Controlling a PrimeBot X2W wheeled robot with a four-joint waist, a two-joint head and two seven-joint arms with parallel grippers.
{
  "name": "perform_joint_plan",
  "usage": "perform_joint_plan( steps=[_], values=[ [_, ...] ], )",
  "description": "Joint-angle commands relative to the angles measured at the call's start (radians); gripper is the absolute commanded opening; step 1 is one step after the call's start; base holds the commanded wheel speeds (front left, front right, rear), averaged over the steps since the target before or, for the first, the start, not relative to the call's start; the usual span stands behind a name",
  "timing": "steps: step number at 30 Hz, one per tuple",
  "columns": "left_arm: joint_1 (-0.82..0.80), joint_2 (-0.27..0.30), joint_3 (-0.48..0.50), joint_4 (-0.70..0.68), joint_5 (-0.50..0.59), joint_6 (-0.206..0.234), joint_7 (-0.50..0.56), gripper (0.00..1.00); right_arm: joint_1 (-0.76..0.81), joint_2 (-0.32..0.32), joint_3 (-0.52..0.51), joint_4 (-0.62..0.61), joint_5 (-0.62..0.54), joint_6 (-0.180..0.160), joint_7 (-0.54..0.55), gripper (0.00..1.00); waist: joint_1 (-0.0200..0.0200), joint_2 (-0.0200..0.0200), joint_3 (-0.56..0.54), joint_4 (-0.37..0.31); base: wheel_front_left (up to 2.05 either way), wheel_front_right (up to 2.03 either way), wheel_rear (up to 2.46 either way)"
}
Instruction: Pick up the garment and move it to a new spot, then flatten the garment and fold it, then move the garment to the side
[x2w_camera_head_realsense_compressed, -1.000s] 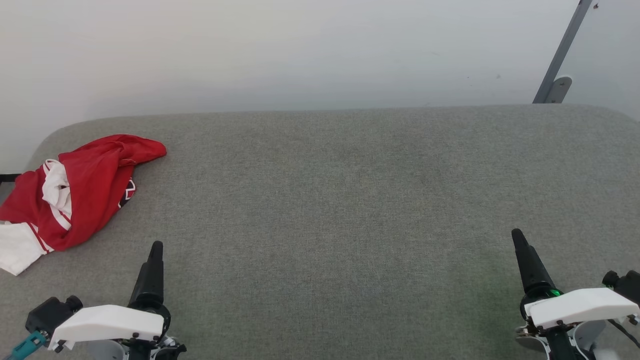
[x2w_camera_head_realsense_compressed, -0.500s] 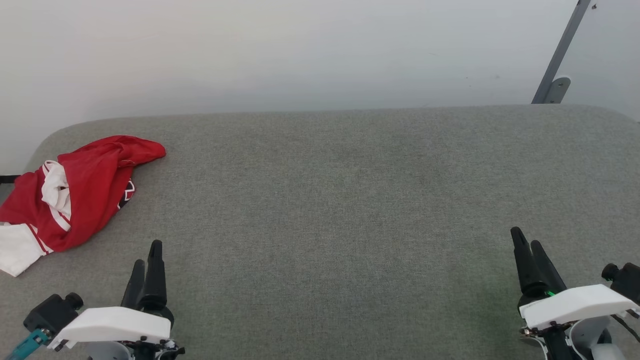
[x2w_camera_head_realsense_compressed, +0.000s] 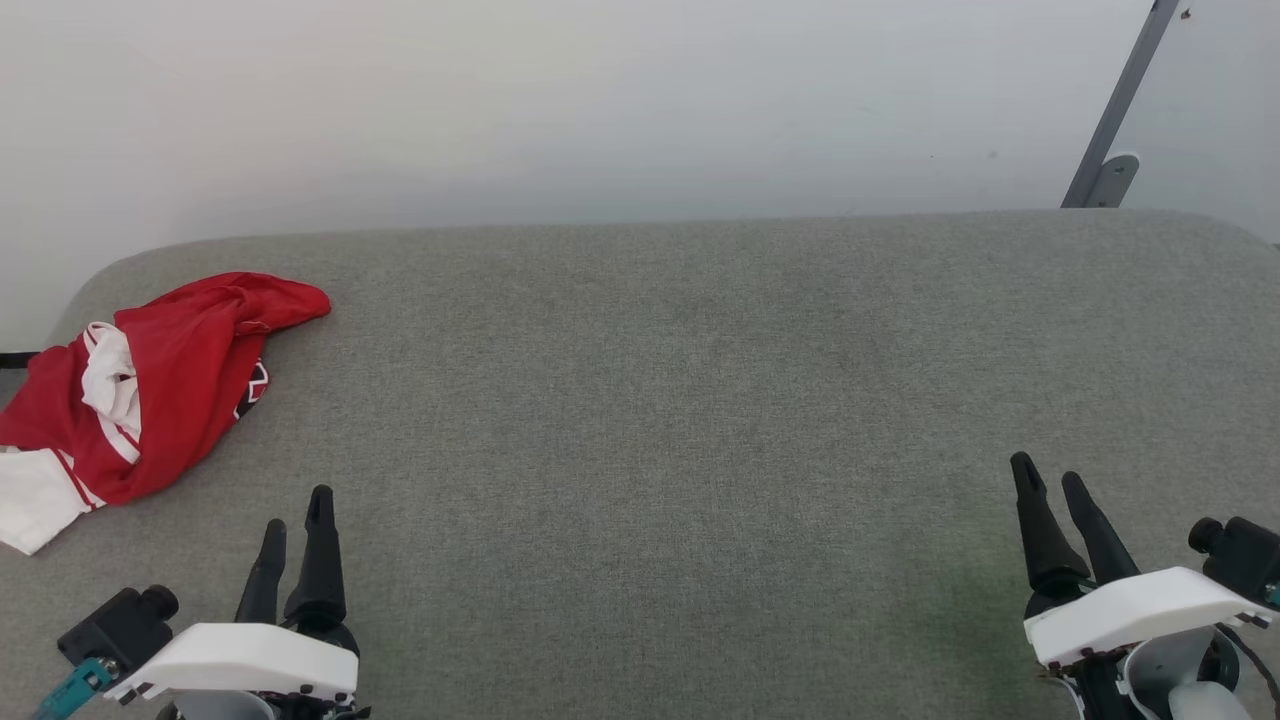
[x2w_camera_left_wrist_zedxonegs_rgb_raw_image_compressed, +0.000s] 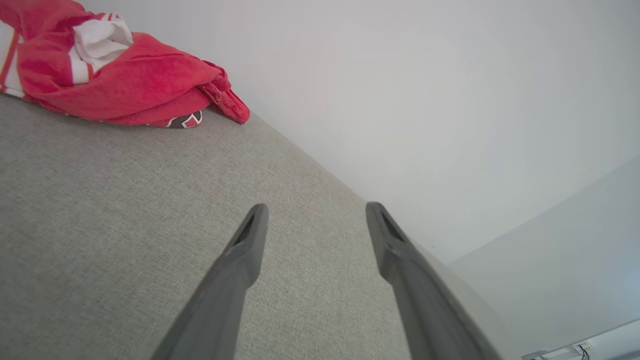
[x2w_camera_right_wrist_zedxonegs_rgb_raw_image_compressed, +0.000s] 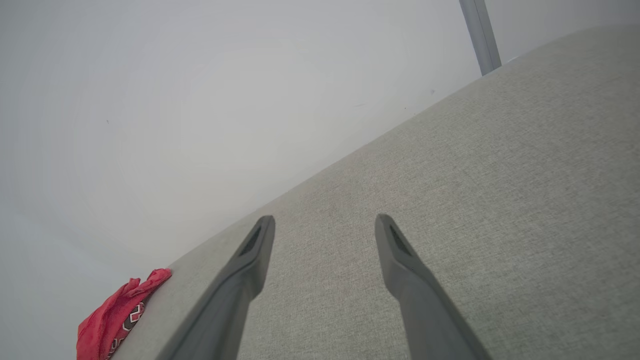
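Observation:
The garment (x2w_camera_head_realsense_compressed: 150, 385) lies crumpled at the far left of the grey surface, red with white sleeve parts and a bit of dark lettering showing. The left wrist view has the garment (x2w_camera_left_wrist_zedxonegs_rgb_raw_image_compressed: 115, 75) at its top left; the right wrist view catches one red corner of the garment (x2w_camera_right_wrist_zedxonegs_rgb_raw_image_compressed: 120, 312) at its bottom left. My left gripper (x2w_camera_head_realsense_compressed: 297, 510) hovers low at the front left, open and empty, a short way right of and nearer than the shirt. At the front right my right gripper (x2w_camera_head_realsense_compressed: 1048, 478) is open and empty too, far from the shirt.
The grey fabric-covered surface (x2w_camera_head_realsense_compressed: 680, 400) has rounded back corners and stands against a pale wall. A grey metal post (x2w_camera_head_realsense_compressed: 1120, 110) leans at the back right. The shirt's white sleeve reaches the surface's left edge.
Both grippers have turned about their wrists, so that two separate fingers now show on each instead of one. The shirt has not moved.

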Motion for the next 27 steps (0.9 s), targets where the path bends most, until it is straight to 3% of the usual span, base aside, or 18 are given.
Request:
perform_joint_plan(
  steps=[1,27],
  values=[
    [-0.006,0.009,-0.003,-0.013,0.026,-0.006,-0.012,1.00,-0.020,-0.009,0.002,-0.011,-0.028,0.000,-0.010,1.00,0.0000,-0.0001,0.000,0.000,0.00,0.00,0.00],
    [0.015,0.017,-0.017,-0.017,0.255,-0.028,-0.079,1.00,-0.020,-0.031,0.030,-0.009,-0.254,0.001,-0.071,1.00,0.0000,-0.0001,-0.001,-0.003,0.00,0.00,0.00]
  ],
)
